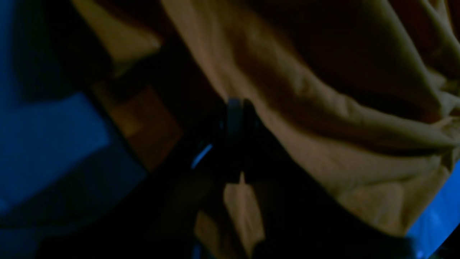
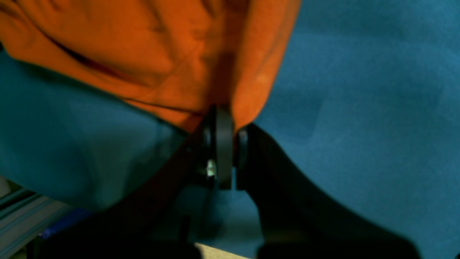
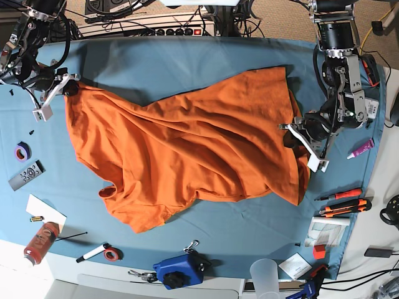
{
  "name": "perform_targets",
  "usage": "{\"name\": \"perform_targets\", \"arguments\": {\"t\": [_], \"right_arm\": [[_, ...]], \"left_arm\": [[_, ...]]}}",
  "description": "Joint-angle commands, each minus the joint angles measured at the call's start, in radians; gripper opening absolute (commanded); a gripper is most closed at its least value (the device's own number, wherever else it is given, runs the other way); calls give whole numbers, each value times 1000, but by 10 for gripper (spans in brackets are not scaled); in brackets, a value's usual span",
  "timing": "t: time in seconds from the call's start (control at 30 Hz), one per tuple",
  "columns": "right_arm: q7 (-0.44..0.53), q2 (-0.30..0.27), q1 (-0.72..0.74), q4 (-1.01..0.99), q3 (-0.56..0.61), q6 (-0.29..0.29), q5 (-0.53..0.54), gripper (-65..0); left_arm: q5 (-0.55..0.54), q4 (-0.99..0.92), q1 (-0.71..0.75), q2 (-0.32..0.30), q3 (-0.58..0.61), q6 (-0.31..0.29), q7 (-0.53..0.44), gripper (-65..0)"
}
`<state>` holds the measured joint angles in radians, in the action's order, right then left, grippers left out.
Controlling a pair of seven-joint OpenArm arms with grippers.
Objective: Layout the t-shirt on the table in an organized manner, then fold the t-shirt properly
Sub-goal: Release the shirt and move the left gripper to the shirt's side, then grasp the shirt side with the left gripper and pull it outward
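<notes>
The orange t-shirt [image 3: 187, 149] lies spread and rumpled across the teal surface [image 3: 187, 62]. The right gripper [image 2: 226, 118] has its jaws pressed together on the shirt's edge at one corner. The left gripper [image 1: 239, 108], dim in its wrist view, seems to pinch fabric at the opposite edge, jaws together.
</notes>
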<state>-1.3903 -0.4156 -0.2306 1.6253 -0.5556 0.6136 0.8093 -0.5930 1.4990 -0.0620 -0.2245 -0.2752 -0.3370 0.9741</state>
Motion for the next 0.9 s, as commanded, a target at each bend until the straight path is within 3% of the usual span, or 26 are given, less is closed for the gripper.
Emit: {"name": "perform_targets", "arguments": {"t": [0.0,0.13,0.3,0.47,0.63,0.87], "right_arm": [[14,-24,6,18,-9,0,2,-650],[25,-24,6,18,-9,0,2,-650],[37,-25,12,18,-9,0,2,-650],[48,-25,18,18,-9,0,2,-650],[60,-25,18,18,-9,0,2,-650],[90,-25,35,18,-9,0,2,-650]], "left_arm": [[-13,16,-16,-8,-2,-4,-6,-650],[-21,23,-16,-9,-3,-3,29,-650],[-138,106,-16,-11,-28,-5,140,-650],[-218,256,13,-11,-130,-57,223,-650],[-315,430,166,-11,-266,-104,225,-650],[-529,678,438,-10,-421,-190,292,-650]]}}
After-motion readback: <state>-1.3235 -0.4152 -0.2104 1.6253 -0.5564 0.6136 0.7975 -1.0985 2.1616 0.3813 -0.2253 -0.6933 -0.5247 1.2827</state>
